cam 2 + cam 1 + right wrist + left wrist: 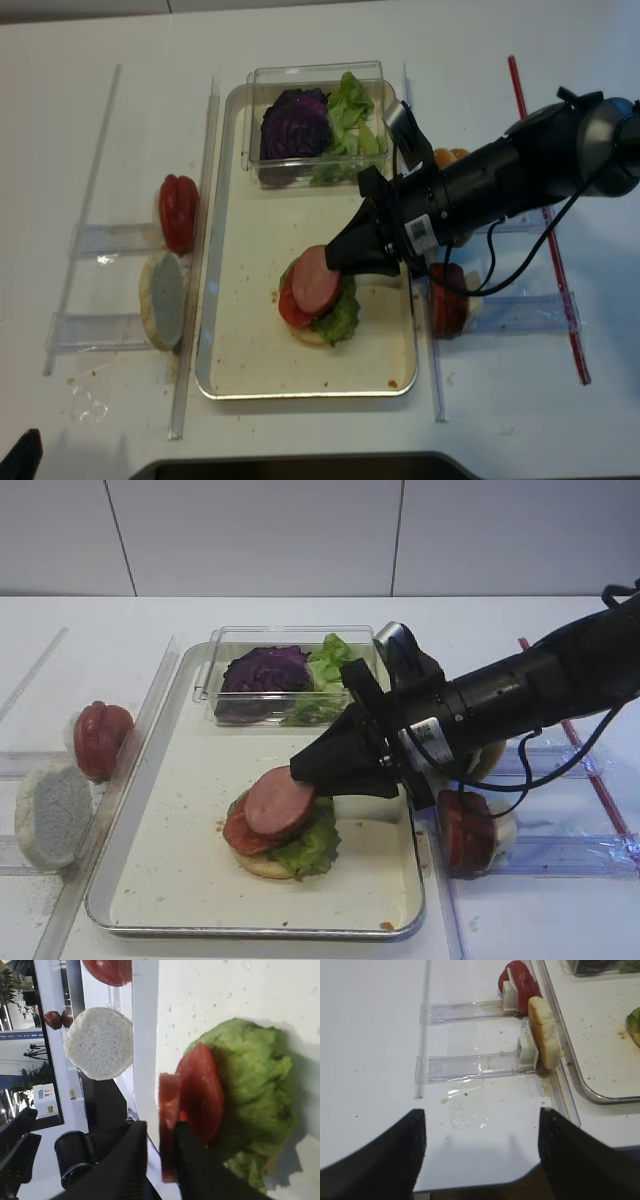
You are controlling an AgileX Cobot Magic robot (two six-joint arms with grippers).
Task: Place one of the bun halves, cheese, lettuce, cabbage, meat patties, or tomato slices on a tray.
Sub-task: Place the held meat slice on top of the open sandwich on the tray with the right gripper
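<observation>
From above, a white table point(300, 620) meets a pale panelled wall point(260, 535); the silver tray point(150, 830) holds a stacked bun, lettuce point(310, 848), tomato slice point(238, 835) and meat patty point(278, 802). The right gripper point(160, 1157) pinches the patty's edge between narrowly parted fingers. The left gripper point(481, 1150) hangs wide, empty, over bare tabletop.

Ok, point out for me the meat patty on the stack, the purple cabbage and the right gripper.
meat patty point(281, 802): exterior high view, middle of its pale pink face.
purple cabbage point(265, 669): exterior high view, centre of the leaf in the clear box.
right gripper point(305, 769): exterior high view, between the fingertips at the patty's edge.
</observation>
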